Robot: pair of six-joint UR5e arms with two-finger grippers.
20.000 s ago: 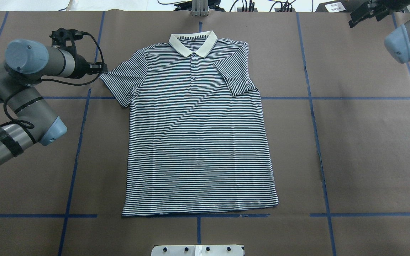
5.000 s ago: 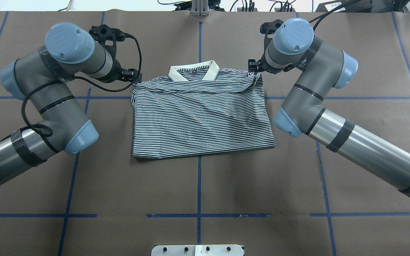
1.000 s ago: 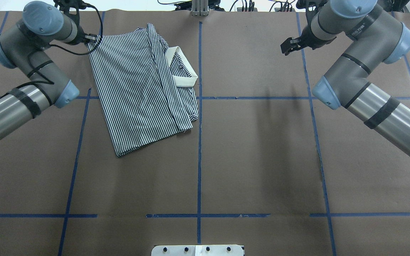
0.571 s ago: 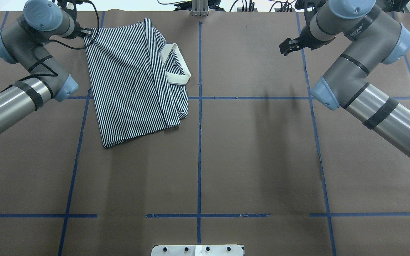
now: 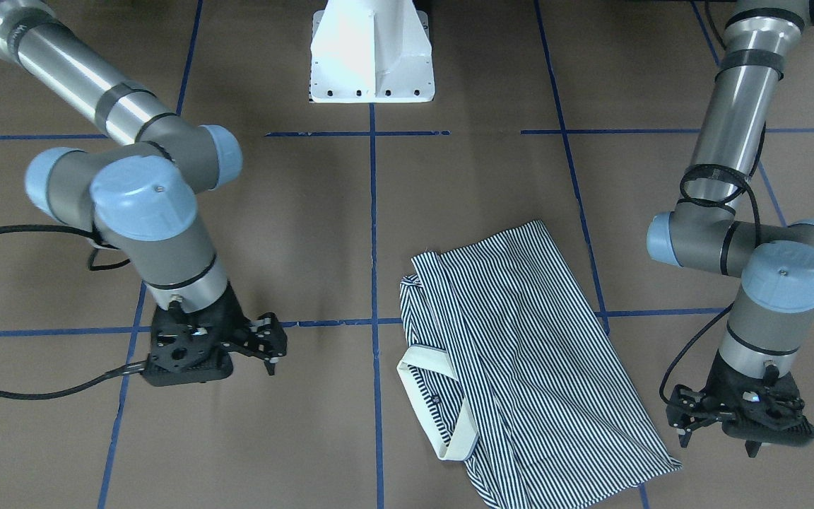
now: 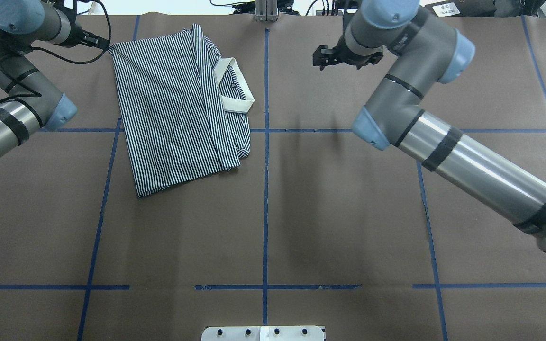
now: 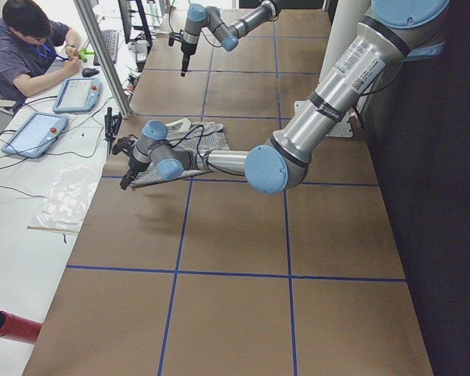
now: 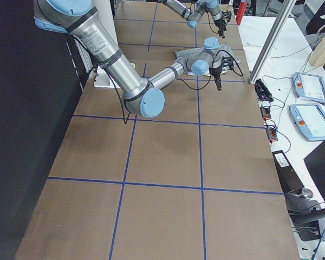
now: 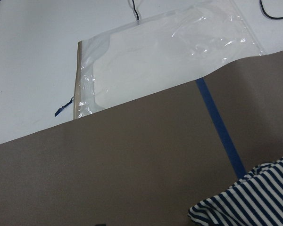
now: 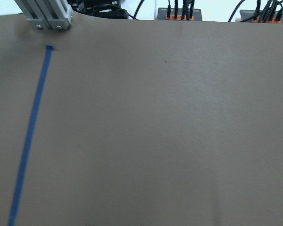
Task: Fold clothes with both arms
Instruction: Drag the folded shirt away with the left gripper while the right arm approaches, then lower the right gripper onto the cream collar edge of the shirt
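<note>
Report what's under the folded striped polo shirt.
The polo shirt lies flat on the brown paper cover, across a blue tape line that shows on both sides of it. The cloth hides whatever is directly beneath, including its own lower folded layers.

The polo shirt [image 6: 173,109] is navy-and-white striped, its collar [image 6: 237,105] cream, the table [image 6: 349,213] brown with blue tape lines [image 6: 265,213].

Robotics lab, taped table [image 6: 349,213], teach pendants [image 8: 310,86], seated person [image 7: 27,47]
</note>
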